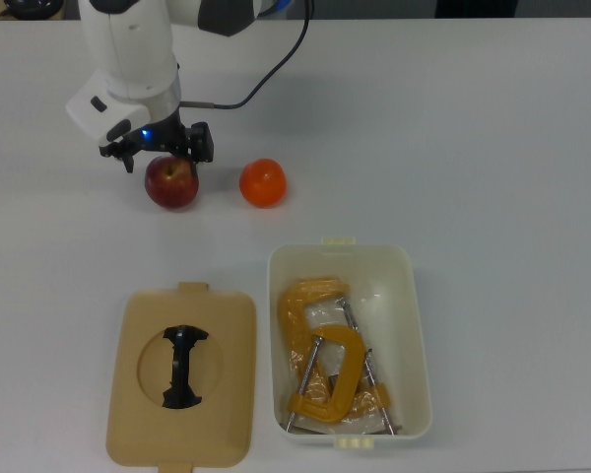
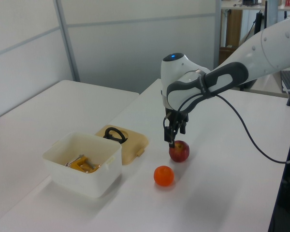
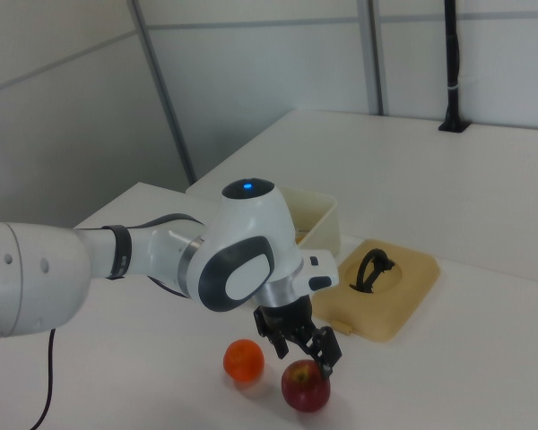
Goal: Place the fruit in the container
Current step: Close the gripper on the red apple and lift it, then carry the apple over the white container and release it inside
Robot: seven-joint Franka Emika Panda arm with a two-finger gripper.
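A dark red apple (image 1: 171,184) and a glossy orange fruit (image 1: 263,183) lie side by side on the white table. My gripper (image 1: 165,160) is open and low over the apple, its fingers still above it, not yet around it. In the left view the gripper (image 2: 172,140) reaches the top of the apple (image 2: 179,152), with the orange fruit (image 2: 164,176) nearer the camera. The cream-white container (image 1: 415,325) stands in the top view's lower right, apart from both fruits. In the right view the gripper (image 3: 319,353) sits just above the apple (image 3: 306,387).
A yellow-orange metal C-clamp (image 1: 325,360) lies inside the container. The flat tan lid (image 1: 138,325) with a black handle (image 1: 183,367) rests on the table on the top view's left of the container. The arm's white body (image 1: 128,59) and cable hang over the far table.
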